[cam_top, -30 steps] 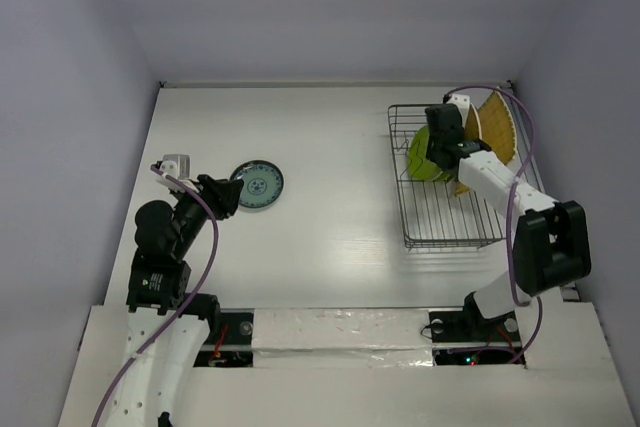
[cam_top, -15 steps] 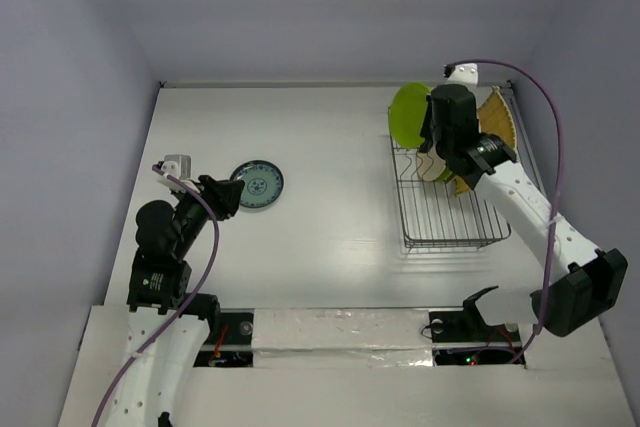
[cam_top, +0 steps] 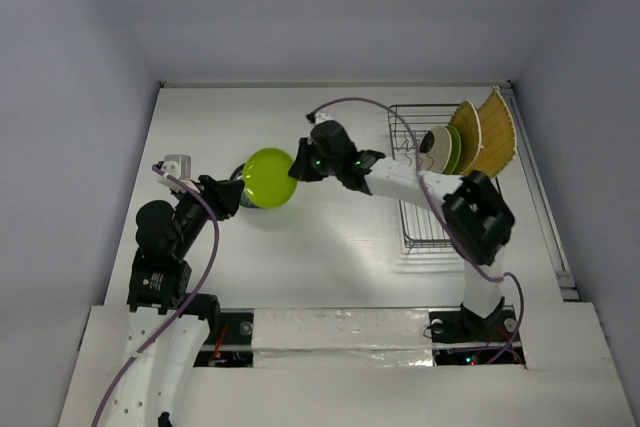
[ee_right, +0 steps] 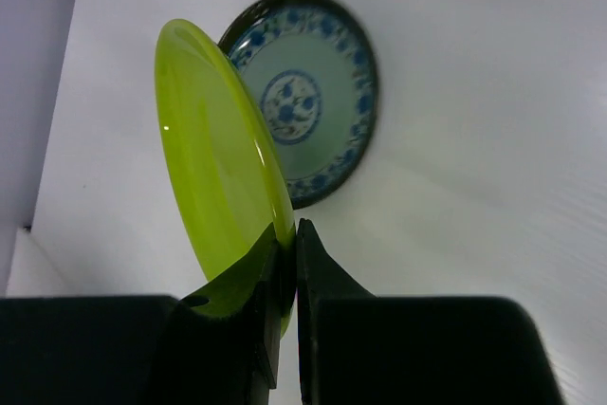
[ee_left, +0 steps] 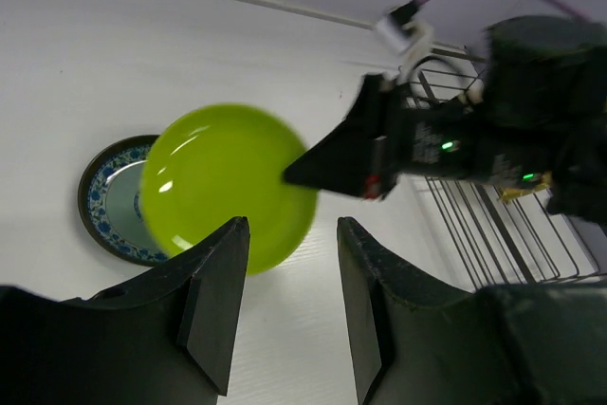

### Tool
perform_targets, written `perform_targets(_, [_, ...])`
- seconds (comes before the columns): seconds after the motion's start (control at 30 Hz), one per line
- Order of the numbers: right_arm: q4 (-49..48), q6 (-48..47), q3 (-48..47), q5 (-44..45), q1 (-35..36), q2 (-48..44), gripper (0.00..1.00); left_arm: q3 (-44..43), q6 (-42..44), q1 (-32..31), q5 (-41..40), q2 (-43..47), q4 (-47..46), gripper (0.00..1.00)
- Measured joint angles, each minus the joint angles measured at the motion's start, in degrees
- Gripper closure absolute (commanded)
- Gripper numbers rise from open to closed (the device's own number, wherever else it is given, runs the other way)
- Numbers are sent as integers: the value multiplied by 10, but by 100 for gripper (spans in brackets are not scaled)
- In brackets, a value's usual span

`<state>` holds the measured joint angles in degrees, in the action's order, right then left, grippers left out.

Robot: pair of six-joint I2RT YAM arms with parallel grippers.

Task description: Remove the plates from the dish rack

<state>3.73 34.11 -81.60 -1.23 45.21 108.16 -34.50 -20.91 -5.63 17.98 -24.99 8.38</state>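
Overhead, the green plate (cam_top: pixel 269 178) is seen pinched at its rim by the right tool (cam_top: pixel 298 166), well clear of the rack (cam_top: pixel 432 229), where other plates (cam_top: pixel 470 137) are left standing. The plate lies to that tool's left, just beside the spread, empty left tool (cam_top: pixel 226 195). From the left wrist, the green plate is shown nearly face-on, overlapping the right side of a blue plate (ee_left: pixel 104 204) that lies flat on the surface (ee_left: pixel 142 54). Its tilt is hard to judge there. From the right wrist the tilt is made plain. The plate is carried only partly tilted above the blue one, and would probably have to be laid flat before release.
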Motion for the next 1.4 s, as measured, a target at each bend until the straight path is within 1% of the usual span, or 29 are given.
perform_targets(0.07, [-19, 28, -22, -28, 16, 56, 100, 0, 0, 0, 0, 0, 0, 61])
perform_targets(0.17, [-40, 64, -29, -49, 23, 99, 100, 0, 0, 0, 0, 0, 0, 61])
perform_targets(0.23, [-48, 84, -31, -53, 21, 113, 90, 0, 0, 0, 0, 0, 0, 61])
perform_targets(0.27, [-50, 91, -31, -53, 20, 116, 81, 0, 0, 0, 0, 0, 0, 61])
perform_targets(0.3, [-52, 100, -31, -52, 20, 117, 78, 0, 0, 0, 0, 0, 0, 61])
perform_targets(0.43, [-73, 116, -31, -51, 16, 117, 78, 0, 0, 0, 0, 0, 0, 61])
perform_targets(0.47, [-75, 120, -32, -50, 15, 117, 80, 0, 0, 0, 0, 0, 0, 61])
perform_targets(0.53, [-76, 127, -36, -50, 15, 118, 80, 0, 0, 0, 0, 0, 0, 61])
perform_targets(0.57, [-76, 129, -40, -50, 15, 120, 78, 0, 0, 0, 0, 0, 0, 61])
perform_targets(0.6, [-76, 133, -47, -50, 15, 123, 75, 0, 0, 0, 0, 0, 0, 61])
perform_targets(0.63, [-76, 138, -54, -49, 15, 128, 69, 0, 0, 0, 0, 0, 0, 61])
perform_targets(0.67, [-76, 139, -59, -48, 15, 131, 53, 0, 0, 0, 0, 0, 0, 61])
perform_targets(0.77, [-72, 141, -74, -44, 15, 141, 30, 0, 0, 0, 0, 0, 0, 61])
perform_targets(0.87, [-62, 134, -75, -31, 15, 142, 29, 0, 0, 0, 0, 0, 0, 61])
perform_targets(0.93, [-56, 123, -71, -12, 15, 139, 31, 0, 0, 0, 0, 1, 0, 61])
perform_targets(1.03, [-27, 91, -44, 36, 15, 104, 39, 0, 0, 0, 0, 1, 0, 61])
perform_targets(1.13, [10, 56, -11, 80, 10, 35, 76, 0, 0, 0, 0, 2, 0, 61])
perform_targets(1.17, [19, 44, 1, 93, 7, 3, 97, 0, 0, 0, 0, 3, 0, 61])
perform_targets(1.2, [27, 29, 15, 106, 0, -34, 100, 0, 0, 0, 0, 4, 0, 61])
perform_targets(1.27, [43, 8, 38, 134, -24, -104, 100, 0, 0, 0, 0, 7, 0, 61])
perform_targets(1.4, [76, -47, 81, 179, -130, -236, 100, 0, 0, 0, 0, 10, 0, 68])
